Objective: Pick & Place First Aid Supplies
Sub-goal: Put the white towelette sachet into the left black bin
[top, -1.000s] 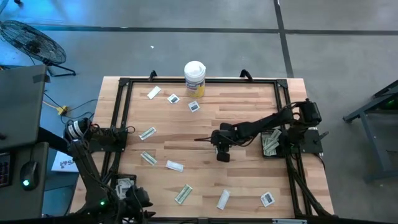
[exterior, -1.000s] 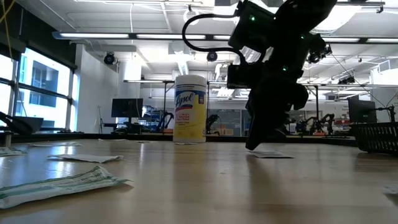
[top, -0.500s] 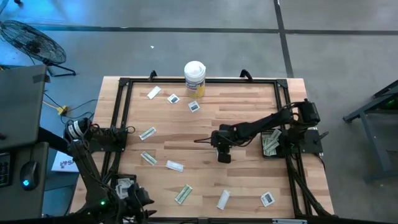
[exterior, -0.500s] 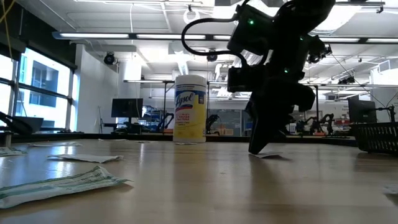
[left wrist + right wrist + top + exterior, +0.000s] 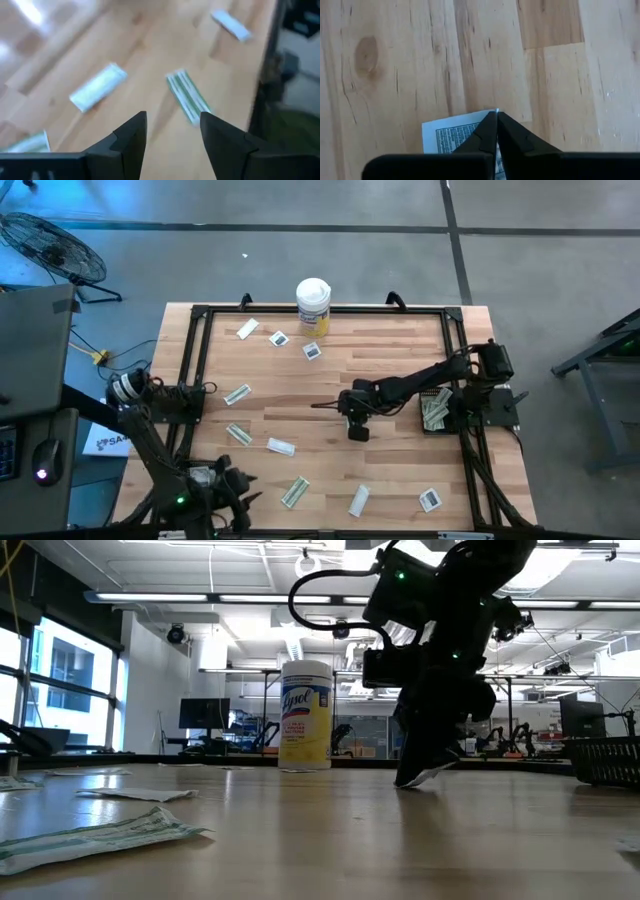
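Since a second ago your right gripper point(image 5: 496, 131) has pinched its fingers onto the white printed sachet point(image 5: 451, 134) mid-table.
Fingertips meet at its edge, tilting it for lifting; your left gripper point(image 5: 171, 134) hovers partly open over near-edge wrappers point(image 5: 187, 96).

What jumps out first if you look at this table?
The tall white canister with a yellow label at the wooden table's far edge. Then the right arm's tool, mid-table, shut on a small white printed packet. More flat white packets lie scattered around.
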### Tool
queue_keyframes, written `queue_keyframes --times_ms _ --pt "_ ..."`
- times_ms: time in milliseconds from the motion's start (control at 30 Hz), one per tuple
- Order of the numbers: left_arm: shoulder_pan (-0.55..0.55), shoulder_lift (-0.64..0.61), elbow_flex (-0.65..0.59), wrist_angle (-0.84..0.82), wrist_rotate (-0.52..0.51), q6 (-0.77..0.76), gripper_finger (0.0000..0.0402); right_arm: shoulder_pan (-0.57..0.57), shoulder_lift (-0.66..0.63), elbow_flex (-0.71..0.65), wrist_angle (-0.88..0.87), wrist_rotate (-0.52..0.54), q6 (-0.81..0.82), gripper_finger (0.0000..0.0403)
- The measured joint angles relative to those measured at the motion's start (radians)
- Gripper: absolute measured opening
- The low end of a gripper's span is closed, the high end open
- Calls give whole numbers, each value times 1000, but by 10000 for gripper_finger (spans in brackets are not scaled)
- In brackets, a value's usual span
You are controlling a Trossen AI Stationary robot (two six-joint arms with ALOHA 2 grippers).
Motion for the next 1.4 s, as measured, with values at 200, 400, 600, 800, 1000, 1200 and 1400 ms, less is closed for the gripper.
queue_keyframes --times_ms 200,400,600,800,1000,1200,1400 --pt "40 0 -158 121 -97 -32 182 49 -61 -9 29 78 12 3" --pt "105 0 -352 465 -219 144 182 141 -133 -7 176 219 -17 2" --pt "198 0 -504 930 -367 391 182 258 -128 -7 475 441 -178 1" --pt "310 0 -533 1148 -362 517 182 340 -112 -7 728 607 -432 1" --pt "396 -2 -533 1356 -131 625 182 354 -105 -6 758 638 -505 1" --pt "491 -2 -533 1476 72 634 182 356 -105 -6 743 645 -509 1" --pt "526 -3 -533 1552 112 649 182 364 -105 -6 702 664 -506 1"
